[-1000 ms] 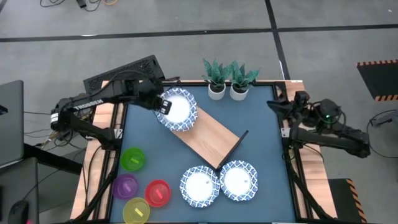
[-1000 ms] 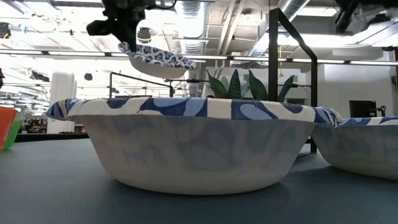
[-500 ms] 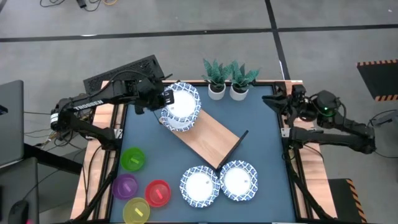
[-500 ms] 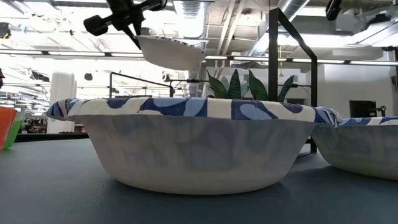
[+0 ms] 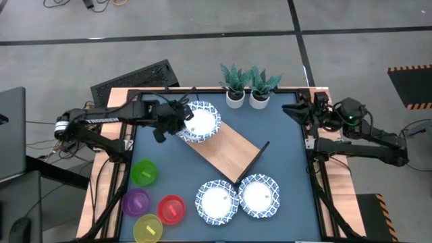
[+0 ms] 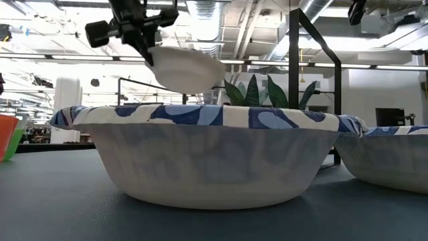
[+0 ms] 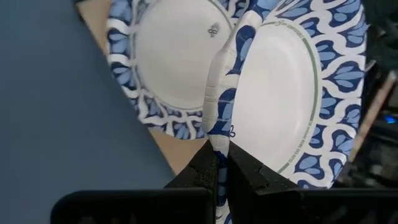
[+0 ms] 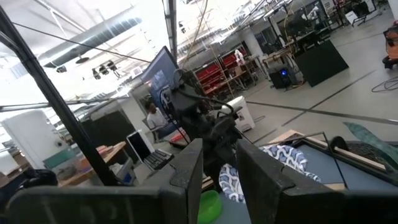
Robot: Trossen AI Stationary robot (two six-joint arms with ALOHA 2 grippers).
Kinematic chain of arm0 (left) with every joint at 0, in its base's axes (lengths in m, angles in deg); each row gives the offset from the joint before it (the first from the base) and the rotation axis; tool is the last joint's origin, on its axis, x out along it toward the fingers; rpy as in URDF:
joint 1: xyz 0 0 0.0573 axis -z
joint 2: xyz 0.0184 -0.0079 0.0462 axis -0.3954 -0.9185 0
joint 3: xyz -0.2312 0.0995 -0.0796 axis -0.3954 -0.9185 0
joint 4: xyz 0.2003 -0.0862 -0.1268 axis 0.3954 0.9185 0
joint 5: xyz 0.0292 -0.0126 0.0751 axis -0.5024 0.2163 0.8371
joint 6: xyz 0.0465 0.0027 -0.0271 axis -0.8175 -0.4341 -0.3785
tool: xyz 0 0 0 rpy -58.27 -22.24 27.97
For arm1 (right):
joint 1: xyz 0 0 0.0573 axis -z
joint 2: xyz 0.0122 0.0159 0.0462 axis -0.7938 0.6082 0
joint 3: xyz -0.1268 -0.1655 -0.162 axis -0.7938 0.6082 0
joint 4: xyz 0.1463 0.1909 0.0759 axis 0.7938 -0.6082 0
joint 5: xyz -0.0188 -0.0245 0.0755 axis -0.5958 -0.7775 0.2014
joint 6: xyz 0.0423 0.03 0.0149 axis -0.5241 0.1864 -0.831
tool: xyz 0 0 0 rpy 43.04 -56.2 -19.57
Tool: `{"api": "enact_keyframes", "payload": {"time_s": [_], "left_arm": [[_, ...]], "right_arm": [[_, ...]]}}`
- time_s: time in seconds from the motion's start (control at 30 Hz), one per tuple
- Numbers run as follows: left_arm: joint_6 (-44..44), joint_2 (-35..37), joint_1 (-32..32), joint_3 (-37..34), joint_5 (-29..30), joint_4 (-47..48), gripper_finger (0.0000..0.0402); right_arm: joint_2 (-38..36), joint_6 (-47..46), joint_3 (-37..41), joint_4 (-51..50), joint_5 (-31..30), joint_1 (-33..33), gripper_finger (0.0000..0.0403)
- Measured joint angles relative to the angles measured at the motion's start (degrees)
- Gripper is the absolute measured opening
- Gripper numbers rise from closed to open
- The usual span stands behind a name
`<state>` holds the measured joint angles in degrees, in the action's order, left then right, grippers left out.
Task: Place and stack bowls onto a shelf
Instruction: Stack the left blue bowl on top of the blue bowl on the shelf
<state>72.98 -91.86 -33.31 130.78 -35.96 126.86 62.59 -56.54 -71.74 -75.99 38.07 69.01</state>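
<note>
Four small plain bowls sit to the left of the shelf [image 5: 226, 150]: a green bowl [image 5: 144, 173], a purple bowl [image 5: 136, 202], a yellow bowl [image 5: 148, 229] and a red bowl [image 5: 171, 208].

The left gripper [image 5: 177, 120] is over the shelf's far left end. Its fingers are pinched tight on the rim of a white bowl [image 5: 200, 120] with a blue leaf pattern. That held bowl [image 7: 292, 99] is tipped over another blue-rimmed bowl [image 7: 171, 62] lying on the shelf.

The shelf is a long pale wood board with a thin black wire frame, set at a slant.

Two more blue-rimmed bowls [image 5: 217, 202] [image 5: 260, 196] sit side by side at the shelf's near right end.

The right gripper [image 5: 302, 113] waits well to the right of the shelf, fingers a little apart.
</note>
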Motion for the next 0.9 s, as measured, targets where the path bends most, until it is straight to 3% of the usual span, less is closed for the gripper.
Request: {"api": "enact_keyframes", "payload": {"time_s": [0.23,0.7,0.9], "left_arm": [[7.4,0.1,0.0,-5.8,1.6,-7.5,0.0000],[14.8,0.1,0.0,-12.2,8.3,-11.0,0.0000],[16.8,0.1,1.1,-13.3,7.8,-11.4,0.0000]], "right_arm": [[0.0,0.0,0.0,-0.6,0.0,0.0,0.0123],[0.0,0.9,0.0,-1.7,0.0,0.0,0.0123],[0.0,1.0,0.0,-1.7,0.0,0.0,0.0123]]}}
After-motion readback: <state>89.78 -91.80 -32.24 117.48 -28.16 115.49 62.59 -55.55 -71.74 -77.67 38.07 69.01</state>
